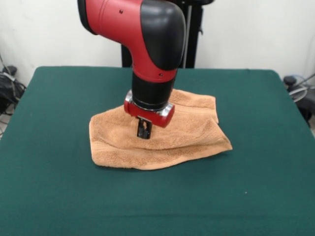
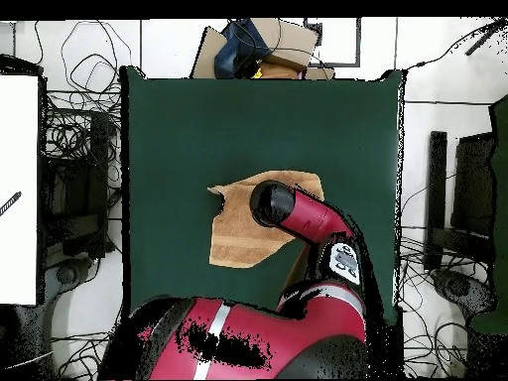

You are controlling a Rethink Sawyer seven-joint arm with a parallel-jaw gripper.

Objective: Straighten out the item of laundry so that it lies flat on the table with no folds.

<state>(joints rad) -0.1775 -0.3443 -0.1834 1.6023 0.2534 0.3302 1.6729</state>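
The item of laundry (image 1: 187,130), a light orange-tan towel, lies crumpled near the middle of the green table (image 1: 54,147). It is folded over itself, with a thick rolled front edge and a flap pointing right. My gripper (image 1: 143,132) comes straight down from the red and black arm and its tip meets the towel's upper surface left of centre. In the overhead view the towel (image 2: 238,238) shows as an uneven shape on the table (image 2: 198,119). There the arm's wrist (image 2: 273,203) covers the towel's right part and hides the gripper.
Bare green cloth surrounds the towel on all sides. Cables and equipment (image 2: 69,169) lie off the table's edges, and a cardboard box (image 2: 258,50) sits beyond one end. The arm's bulky base (image 2: 238,337) fills the overhead view's lower part.
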